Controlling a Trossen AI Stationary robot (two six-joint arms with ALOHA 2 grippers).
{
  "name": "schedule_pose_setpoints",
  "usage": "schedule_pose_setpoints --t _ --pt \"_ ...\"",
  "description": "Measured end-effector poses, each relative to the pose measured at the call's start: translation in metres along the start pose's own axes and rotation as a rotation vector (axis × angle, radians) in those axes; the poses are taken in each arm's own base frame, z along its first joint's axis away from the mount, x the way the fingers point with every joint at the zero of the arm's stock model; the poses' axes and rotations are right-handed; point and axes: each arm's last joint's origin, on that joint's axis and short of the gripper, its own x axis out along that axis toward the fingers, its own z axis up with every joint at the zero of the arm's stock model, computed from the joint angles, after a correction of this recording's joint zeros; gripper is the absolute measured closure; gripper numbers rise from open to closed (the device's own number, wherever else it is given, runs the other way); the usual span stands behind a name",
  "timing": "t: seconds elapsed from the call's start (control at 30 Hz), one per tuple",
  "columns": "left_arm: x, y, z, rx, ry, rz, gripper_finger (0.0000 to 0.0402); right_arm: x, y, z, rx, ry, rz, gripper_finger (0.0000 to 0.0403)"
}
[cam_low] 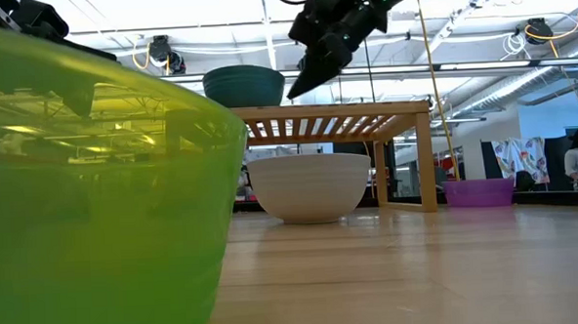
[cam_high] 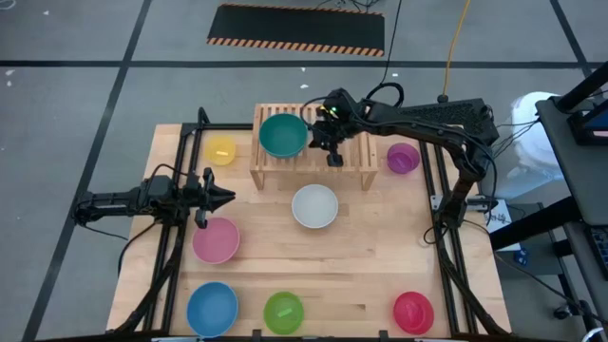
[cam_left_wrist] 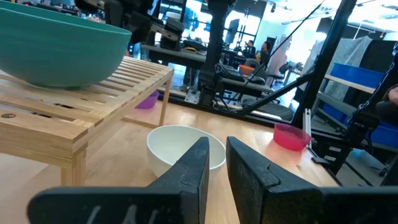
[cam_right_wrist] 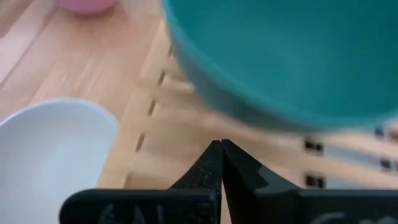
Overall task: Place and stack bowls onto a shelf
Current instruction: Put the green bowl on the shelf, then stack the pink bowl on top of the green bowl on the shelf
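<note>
The teal bowl (cam_high: 283, 135) stands upright with its base on the left part of the light-wood shelf (cam_high: 285, 173), and shows large in the right wrist view (cam_right_wrist: 280, 56). My right gripper (cam_high: 333, 160) is shut. It hovers just above the slats (cam_right_wrist: 186, 143), right of the teal bowl, and touches nothing (cam_low: 291, 90). My left gripper (cam_high: 231, 198) is raised well above the table left of the white bowl (cam_high: 314, 206) and above the pink bowl (cam_high: 216, 239). Its fingers are a narrow gap apart (cam_left_wrist: 217, 146) and point toward the white bowl (cam_left_wrist: 183, 146).
The other bowls rest upright on the table: yellow (cam_high: 221, 150) left of the shelf, purple (cam_high: 403, 158) right of it, and blue (cam_high: 212, 308), lime green (cam_high: 283, 312) and red (cam_high: 413, 311) along the near edge. The shelf's middle and right slats (cam_low: 365, 110) are bare.
</note>
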Motion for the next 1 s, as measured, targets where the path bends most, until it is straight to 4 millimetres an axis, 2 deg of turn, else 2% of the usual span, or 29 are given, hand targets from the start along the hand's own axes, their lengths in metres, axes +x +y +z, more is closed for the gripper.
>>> schedule_pose_setpoints --t 0.23,0.43,0.6,0.83,1.0 --pt "0.000 0.000 0.000 0.005 0.000 0.000 0.0341 -0.044 0.022 0.002 -0.027 0.134 -0.047 0.0403" --pt "0.000 0.000 0.001 0.006 -0.013 -0.003 0.0341 -0.091 0.049 0.006 -0.025 0.157 -0.011 0.0403" --pt "0.000 -0.002 0.008 0.005 -0.087 -0.020 0.0341 -0.122 0.062 0.009 0.021 0.109 -0.040 0.0403" --pt "-0.003 -0.006 0.025 -0.158 -0.254 -0.080 0.0341 -0.150 0.072 0.011 0.058 0.046 -0.079 0.0403" --pt "-0.006 -0.007 0.033 -0.227 -0.334 -0.117 0.0341 -0.153 0.073 0.010 0.099 0.048 -0.079 0.0403"
